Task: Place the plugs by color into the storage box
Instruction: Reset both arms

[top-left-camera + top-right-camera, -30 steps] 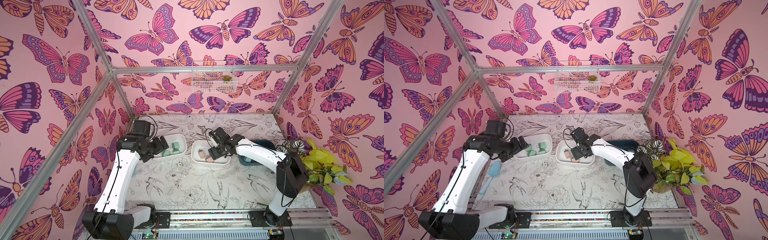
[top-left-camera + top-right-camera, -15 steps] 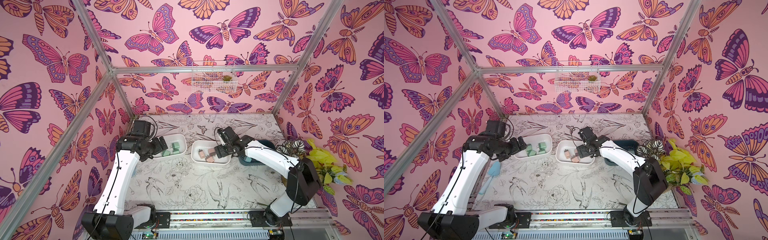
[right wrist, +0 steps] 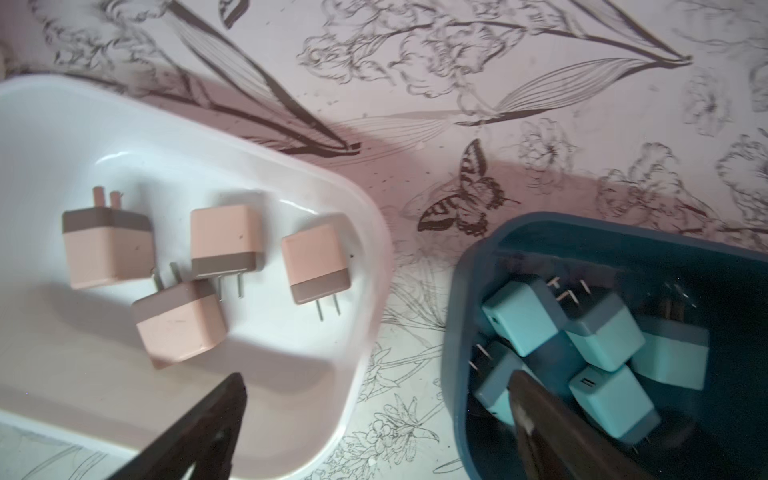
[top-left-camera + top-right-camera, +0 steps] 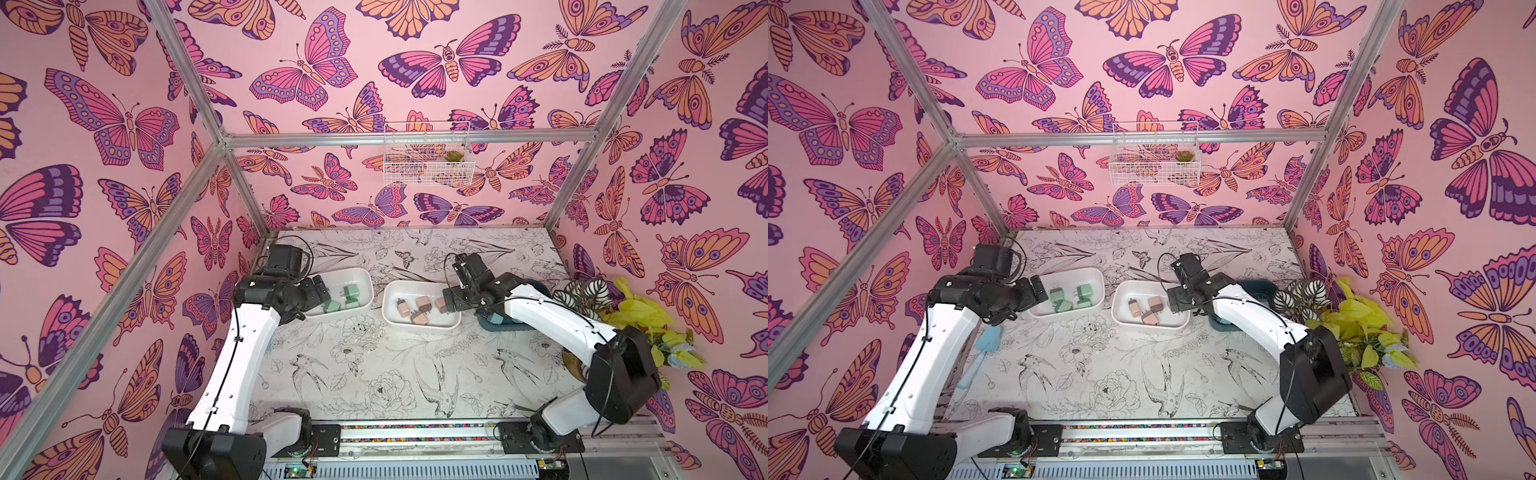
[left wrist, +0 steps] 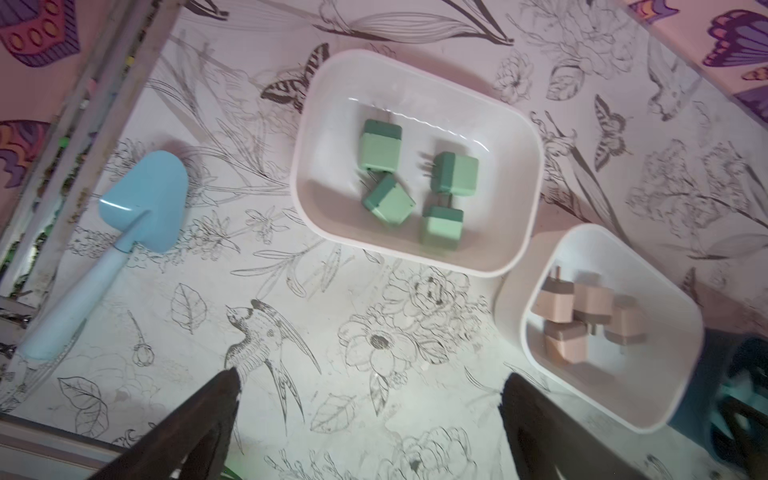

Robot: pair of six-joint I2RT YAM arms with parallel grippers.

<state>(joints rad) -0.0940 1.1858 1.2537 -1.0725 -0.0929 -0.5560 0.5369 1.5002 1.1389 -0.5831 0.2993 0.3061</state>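
Right gripper hangs wide and empty. Pink plugs lie in the white tray beside one finger, teal plugs beneath the other, seemingly all sorted; best lifted straight up, clear of rims.

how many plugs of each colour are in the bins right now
mint green plugs: 4
pale pink plugs: 4
teal-blue plugs: 5 (piled together, one partly behind a gripper finger)
total: 13
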